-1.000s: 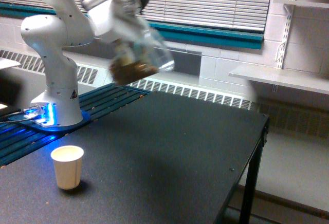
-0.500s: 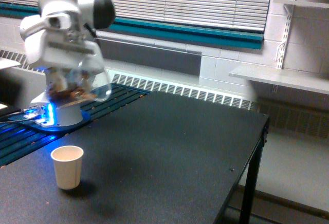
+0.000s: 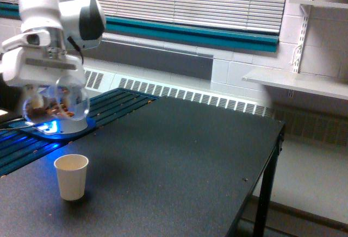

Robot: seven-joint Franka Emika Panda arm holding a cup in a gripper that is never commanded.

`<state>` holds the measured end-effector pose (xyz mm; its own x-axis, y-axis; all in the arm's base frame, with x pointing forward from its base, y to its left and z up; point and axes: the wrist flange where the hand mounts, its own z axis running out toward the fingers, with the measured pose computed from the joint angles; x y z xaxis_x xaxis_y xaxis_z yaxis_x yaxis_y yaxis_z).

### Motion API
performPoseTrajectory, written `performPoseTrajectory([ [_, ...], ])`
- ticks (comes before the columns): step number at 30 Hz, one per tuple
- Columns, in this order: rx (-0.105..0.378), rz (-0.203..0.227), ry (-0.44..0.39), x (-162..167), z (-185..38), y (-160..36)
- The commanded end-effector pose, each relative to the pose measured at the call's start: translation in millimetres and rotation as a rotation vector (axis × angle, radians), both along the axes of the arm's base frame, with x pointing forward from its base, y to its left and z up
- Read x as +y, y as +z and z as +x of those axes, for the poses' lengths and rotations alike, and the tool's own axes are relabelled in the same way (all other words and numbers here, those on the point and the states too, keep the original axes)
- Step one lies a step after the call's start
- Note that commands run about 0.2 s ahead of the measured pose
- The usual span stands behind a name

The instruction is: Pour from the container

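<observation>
My gripper (image 3: pixel 50 87) is clamped on the jar (image 3: pixel 56 104), which hangs up and to the exterior view's left of the paper cup (image 3: pixel 71 176). I want its mouth centred over the cup, then a slow tilt.

Indoor scene, moderately dim, even room light, cool cast. Blue glow at robot base (image 3: pixel 51 124) spills onto slatted surface beside it, strongest colour in picture. Black table (image 3: pixel 179 161) matte, faint grainy sheen, no hard glare. Soft shadow under paper cup (image 3: pixel 71 176). Window blinds (image 3: pixel 190 0) pale, not blown out. Gripper (image 3: pixel 46 66) and clear jar (image 3: pixel 54 104) slightly smeared by motion blur; background sharper. Overall low resolution, mild noise, soft detail.
</observation>
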<state>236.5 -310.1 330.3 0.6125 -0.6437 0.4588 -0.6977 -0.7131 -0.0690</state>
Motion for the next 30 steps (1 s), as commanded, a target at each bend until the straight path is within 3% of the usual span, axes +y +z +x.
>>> performPoseTrajectory([
  [1, 0.032, -0.033, 0.016, -5, -25, -8.3],
  [11, 0.08, -0.033, 0.027, 3, -40, -26.5],
  [30, 0.156, -0.062, 0.085, 18, -40, -44.4],
])
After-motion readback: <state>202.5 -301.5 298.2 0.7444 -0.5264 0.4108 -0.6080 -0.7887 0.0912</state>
